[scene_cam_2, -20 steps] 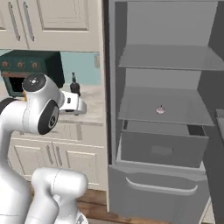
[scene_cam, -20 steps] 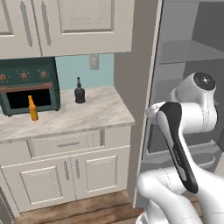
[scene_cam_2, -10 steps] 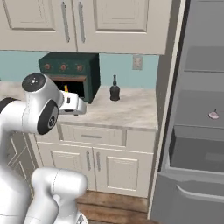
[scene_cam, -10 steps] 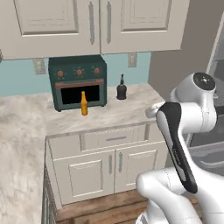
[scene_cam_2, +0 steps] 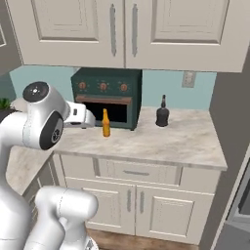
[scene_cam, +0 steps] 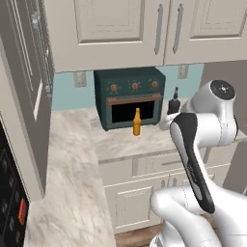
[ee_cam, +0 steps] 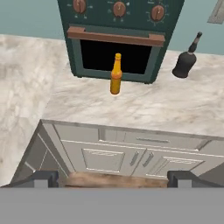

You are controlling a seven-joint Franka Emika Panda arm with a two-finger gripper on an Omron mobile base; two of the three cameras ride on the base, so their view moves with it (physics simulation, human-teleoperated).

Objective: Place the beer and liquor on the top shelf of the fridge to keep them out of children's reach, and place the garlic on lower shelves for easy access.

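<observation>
Task status: both bottles are standing untouched on the marbled beige countertop (ee_cam: 166, 109), so neither is on a fridge shelf yet; the garlic's placement cannot be judged from these pictures.

Going left to right in the hand view, the slim orange-amber beer bottle with the yellowish top (ee_cam: 115, 74) is standing upright just in front of the dark green countertop oven with the black window (ee_cam: 118, 37), roughly at the middle of its door. The squat black liquor bottle with the thin neck (ee_cam: 187, 57) is standing upright to the right of the oven, near the pale blue wall, well apart from the beer.

Arm pose: the white arm is holding its two-finger gripper (scene_cam_2: 90, 118) up level with the countertop, short of the counter edge and pointing toward the beer. The jaws are standing wide apart and carrying nothing. Judged next step: reaching for the beer.
</observation>
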